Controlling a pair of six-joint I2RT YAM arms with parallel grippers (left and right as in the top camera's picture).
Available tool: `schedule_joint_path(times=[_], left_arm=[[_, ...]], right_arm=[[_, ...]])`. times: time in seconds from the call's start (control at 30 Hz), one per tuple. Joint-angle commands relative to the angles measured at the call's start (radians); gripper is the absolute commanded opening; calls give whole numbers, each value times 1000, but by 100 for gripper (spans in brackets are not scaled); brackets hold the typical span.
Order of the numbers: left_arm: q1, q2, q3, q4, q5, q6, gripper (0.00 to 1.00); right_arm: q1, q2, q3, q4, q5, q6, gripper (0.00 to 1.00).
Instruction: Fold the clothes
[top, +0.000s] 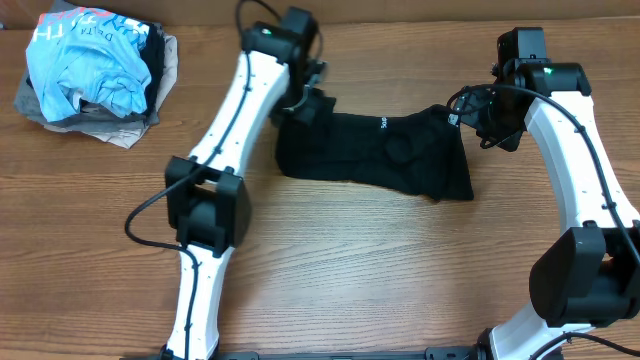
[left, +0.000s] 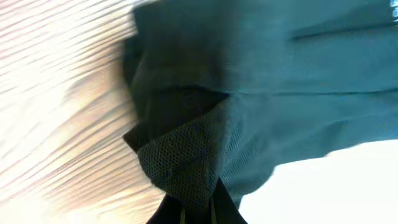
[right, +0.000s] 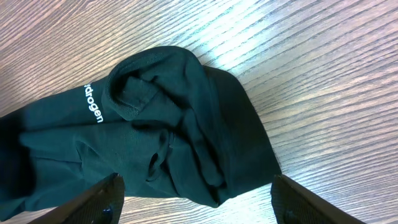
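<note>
The clothes are one black garment (top: 370, 150) lying crumpled across the middle of the wooden table, with small white lettering (right: 93, 102) near one fold. My left gripper (top: 305, 103) is at its left end, shut on a bunched corner of the fabric. The left wrist view shows that mesh-textured corner (left: 186, 168) pinched in the left gripper (left: 198, 214). My right gripper (top: 468, 112) hovers over the garment's right end. In the right wrist view the right gripper (right: 199, 205) is open, its fingers (right: 93, 202) wide on either side of the black cloth (right: 155, 124), holding nothing.
A pile of other clothes (top: 95, 70), light blue shirt on top of grey and tan pieces, sits at the table's back left corner. Bare wood table (top: 380, 270) stretches in front of the garment, between the two arms.
</note>
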Motion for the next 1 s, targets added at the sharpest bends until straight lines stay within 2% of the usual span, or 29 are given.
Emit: schedule_joint_path(times=[0.0, 0.2, 0.27, 0.5, 0.73, 0.8, 0.93, 0.97], left_arm=[[87, 7, -4, -21, -119, 32, 4], [200, 7, -4, -9, -121, 116, 4], [224, 7, -4, -6, -121, 126, 4], [251, 7, -2, -10, -134, 204, 4], [255, 2, 60, -17, -436, 207, 4], [265, 0, 73, -21, -505, 207, 4], [287, -1, 76, -24, -497, 204, 4], [290, -1, 76, -26, -474, 204, 4]], right_arm=[[1, -12, -5, 4, -1, 8, 79], [1, -12, -5, 4, -1, 8, 79], [1, -12, -5, 4, -1, 8, 82], [1, -12, -5, 4, -1, 8, 84], [1, -12, -5, 5, -1, 7, 84], [1, -12, -5, 3, -1, 8, 89], [1, -12, -5, 6, 0, 8, 100], [1, -12, -5, 8, -1, 7, 100]])
